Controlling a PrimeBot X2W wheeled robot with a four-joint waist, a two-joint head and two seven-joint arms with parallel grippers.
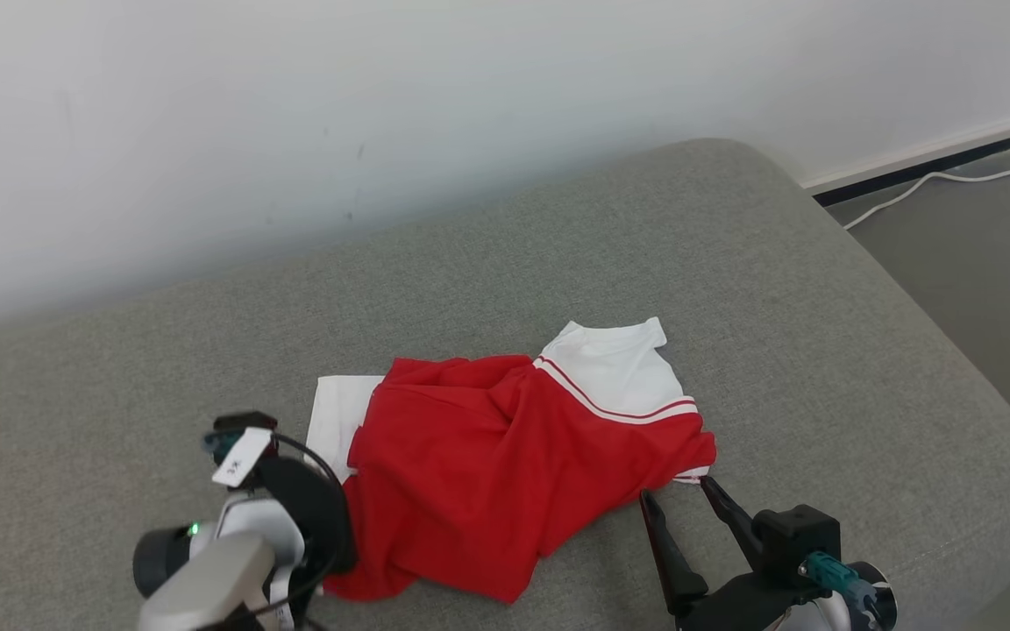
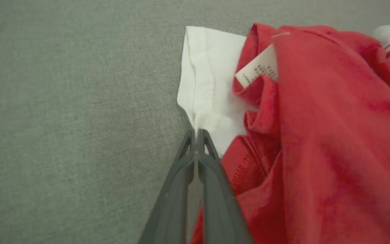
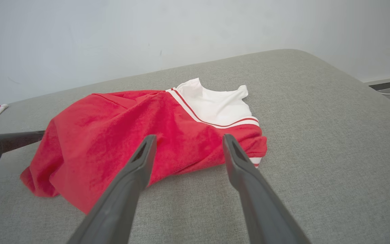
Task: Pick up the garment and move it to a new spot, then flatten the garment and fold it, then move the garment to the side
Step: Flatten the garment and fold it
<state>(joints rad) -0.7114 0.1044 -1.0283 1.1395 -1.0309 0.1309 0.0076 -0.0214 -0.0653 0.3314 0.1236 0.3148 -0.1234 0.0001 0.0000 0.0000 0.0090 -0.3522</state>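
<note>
On the grey cushion [image 1: 733, 263], left pincer [image 2: 196, 134] clamps a half-buried white corner of the garment [image 1: 470, 473]; right pincer [image 1: 676, 491] gapes nearby.

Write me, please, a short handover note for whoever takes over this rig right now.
Left gripper: shut on the white edge of the garment.
Right gripper: open, at the garment's near right hem, gripping nothing.
Position: the garment lies crumpled on the grey cushion.
Done: left grasp only.
To do: lift and move it, flatten, fold, set aside.
</note>
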